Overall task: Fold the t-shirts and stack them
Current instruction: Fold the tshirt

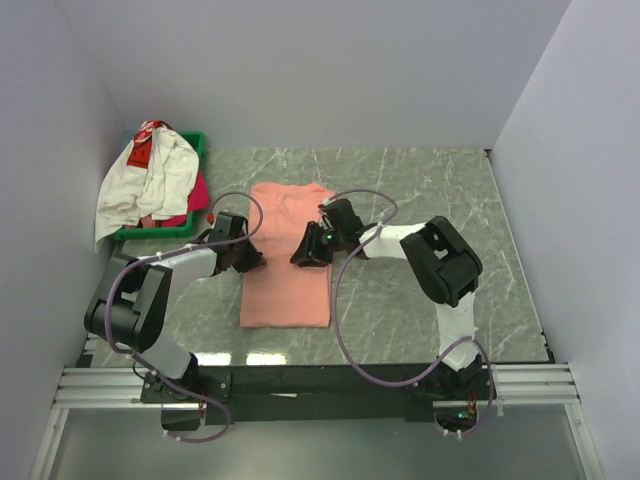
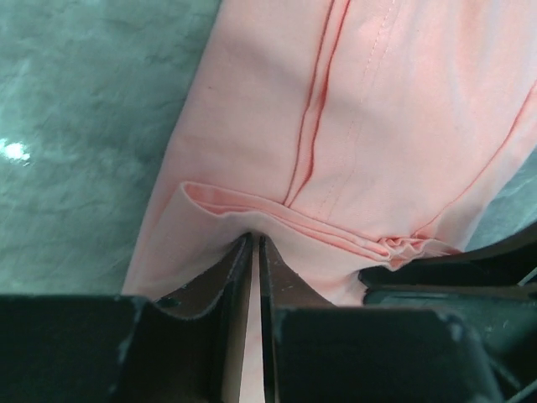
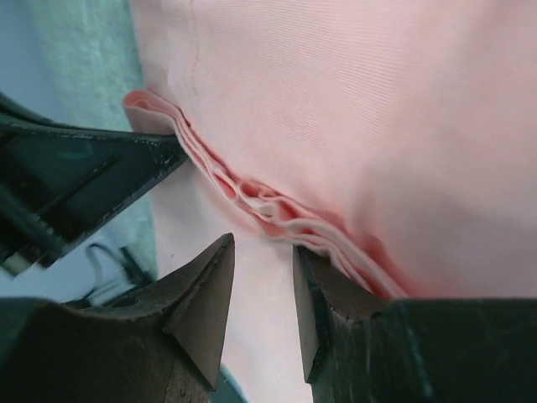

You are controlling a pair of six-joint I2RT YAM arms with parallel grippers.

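Note:
The salmon-pink t-shirt (image 1: 286,285) lies on the table as a long narrow strip with a raised cross fold (image 2: 336,231) at mid-length. My left gripper (image 1: 249,258) is at the strip's left edge. In the left wrist view its jaws (image 2: 254,239) are pressed nearly together on the cloth at the fold. My right gripper (image 1: 306,252) is over the strip's right side. Its jaws (image 3: 262,248) stand apart over the shirt (image 3: 352,109), with one fingertip (image 3: 306,256) against the bunched fold. The white t-shirt (image 1: 150,180) with a red patch (image 1: 143,140) and the magenta one (image 1: 199,190) sit in the tray.
The green tray (image 1: 196,140) stands at the back left against the wall, with the white shirt hanging over its left edge. The two grippers are close together over the strip. White walls enclose the marble table (image 1: 430,200) on three sides.

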